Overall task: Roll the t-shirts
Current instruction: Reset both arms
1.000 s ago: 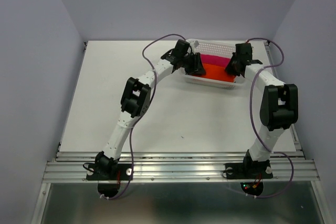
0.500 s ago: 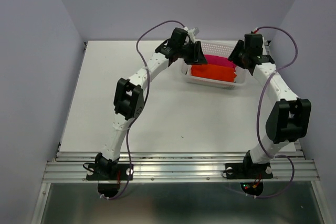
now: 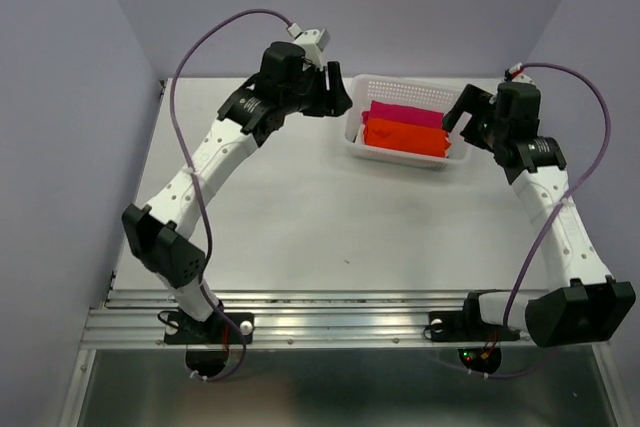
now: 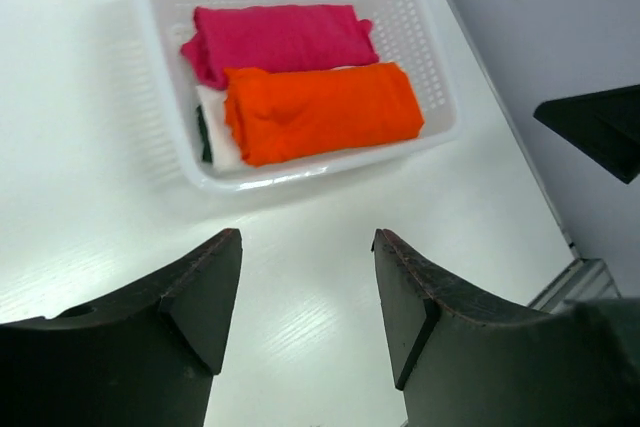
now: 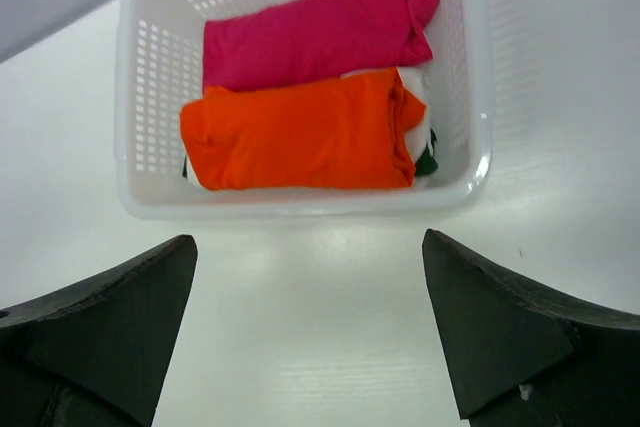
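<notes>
The orange-red t-shirt (image 3: 405, 137) lies rolled in the near half of a white perforated basket (image 3: 404, 160). It also shows in the left wrist view (image 4: 320, 112) and the right wrist view (image 5: 300, 132). My left gripper (image 3: 335, 97) hangs over the table just left of the basket, open, with only bare table between its fingers (image 4: 307, 237). My right gripper (image 3: 465, 112) hovers just right of the basket, open wide and empty (image 5: 310, 239). Neither touches the t-shirt.
A magenta-pink roll (image 3: 405, 112) lies behind the orange one in the basket. White cloth (image 4: 215, 132) with a dark green bit (image 5: 428, 159) shows under them. The basket stands at the table's back right, near the grey walls.
Both grippers have drawn away from the basket, the left one leftward and the right one rightward, and their jaws have widened. The orange roll stays in the basket.
</notes>
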Motion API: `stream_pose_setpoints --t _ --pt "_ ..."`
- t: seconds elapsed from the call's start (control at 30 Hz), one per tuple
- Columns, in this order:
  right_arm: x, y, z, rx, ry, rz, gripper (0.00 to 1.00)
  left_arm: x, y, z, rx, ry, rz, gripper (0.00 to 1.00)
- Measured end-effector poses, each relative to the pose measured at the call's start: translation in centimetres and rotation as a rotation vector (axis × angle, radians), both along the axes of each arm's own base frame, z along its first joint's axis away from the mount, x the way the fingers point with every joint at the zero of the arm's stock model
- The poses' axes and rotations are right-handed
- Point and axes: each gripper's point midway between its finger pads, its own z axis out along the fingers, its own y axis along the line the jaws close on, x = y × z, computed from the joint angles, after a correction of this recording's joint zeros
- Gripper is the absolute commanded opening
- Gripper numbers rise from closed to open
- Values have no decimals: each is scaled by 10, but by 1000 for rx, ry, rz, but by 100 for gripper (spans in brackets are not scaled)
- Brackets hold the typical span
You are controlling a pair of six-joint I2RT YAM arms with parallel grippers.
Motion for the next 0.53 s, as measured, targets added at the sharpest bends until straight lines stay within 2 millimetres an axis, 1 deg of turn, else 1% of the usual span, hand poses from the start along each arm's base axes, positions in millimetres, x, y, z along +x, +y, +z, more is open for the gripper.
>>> stream_pose_setpoints --t 0.03,0.07,0.1,0.17,0.23,0.3,0.33,0.4,0.47,0.53 --pt "-13 -1 -7 -5 17 2 100 -3 8 -1 13 -6 22 68" --pt "-21 -2 -10 -6 26 2 100 -12 21 5 19 -32 52 69" --pt "-34 -3 -18 -9 34 -2 100 -17 29 4 22 -44 72 70" --pt "-56 -7 -32 -16 60 -13 100 -30 48 -7 44 -47 118 73" --pt "-72 -9 -45 -16 78 -26 100 -42 68 -24 72 -40 170 76" --pt "-91 -12 -64 -13 112 -42 100 -53 85 -43 90 -37 217 77" --pt "-98 -13 -71 -10 124 -53 100 -58 93 -52 102 -29 236 79" --pt "-108 -16 -84 -7 145 -71 100 -67 106 -68 118 -20 274 79" --pt "-118 -19 -96 -10 168 -90 100 -73 116 -78 127 -14 303 80" --pt "-123 -22 -102 -10 177 -113 100 -76 122 -84 130 -10 325 80"
